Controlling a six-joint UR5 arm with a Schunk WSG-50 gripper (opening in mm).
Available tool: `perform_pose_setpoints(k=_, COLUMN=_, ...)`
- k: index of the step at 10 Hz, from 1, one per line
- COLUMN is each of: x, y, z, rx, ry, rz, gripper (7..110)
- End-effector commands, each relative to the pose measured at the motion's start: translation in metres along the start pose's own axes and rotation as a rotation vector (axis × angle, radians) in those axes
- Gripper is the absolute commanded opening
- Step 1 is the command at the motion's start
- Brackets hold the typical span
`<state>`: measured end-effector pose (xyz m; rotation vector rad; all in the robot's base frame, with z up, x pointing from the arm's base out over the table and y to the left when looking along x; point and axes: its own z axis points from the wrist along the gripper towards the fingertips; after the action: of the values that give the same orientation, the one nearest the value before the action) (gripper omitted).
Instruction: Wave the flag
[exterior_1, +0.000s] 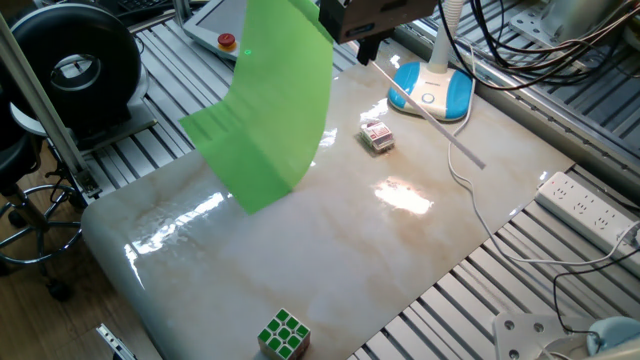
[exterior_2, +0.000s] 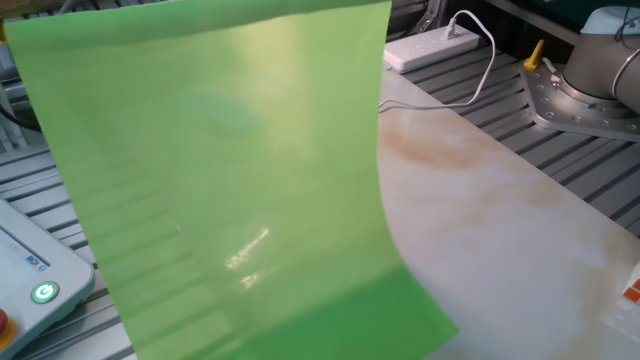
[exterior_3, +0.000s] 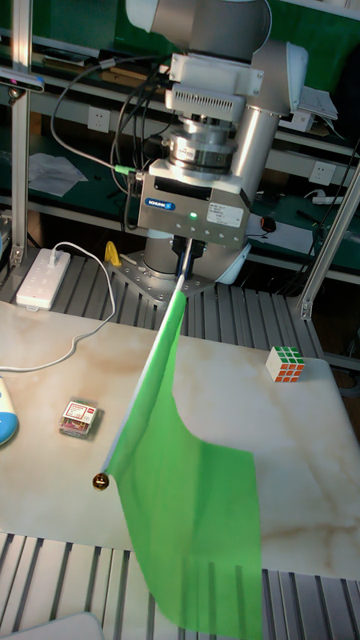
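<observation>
Pendant button (exterior_2: 42, 293): a glowing green power-type symbol, plain to see on the grey teach pendant (exterior_2: 30, 275).
Gripper label (exterior_3: 160, 202): small white lettering on my grey gripper body (exterior_3: 195, 210), reading SCHUNK.
Small box (exterior_3: 78, 417): red-and-white print, not readable.
Anything else: no legible words or numbers.

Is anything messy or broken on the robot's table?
Nothing looks broken or spilled. The end effector holds the flag up by its stick, and the green sheet droops. The puzzle cube sits right at the table's edge, which looks a bit risky.
</observation>
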<state>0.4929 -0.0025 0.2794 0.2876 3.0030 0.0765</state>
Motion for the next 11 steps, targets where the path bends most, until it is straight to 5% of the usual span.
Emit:
perform_pose_setpoints(k=1, x=-0.004, y=0.001, z=-0.001, rx=-0.007, ry=-0.016, rz=0.002, gripper=7)
perform_pose_setpoints(k=4, x=0.001, y=-0.006, z=-0.004, rx=0.023, ry=0.002, rz=-0.007, gripper=7)
perform_pose_setpoints(k=11, x=0.014, y=-0.021, z=-0.056, rx=0.040, ry=0.052, rz=-0.023, gripper=7)
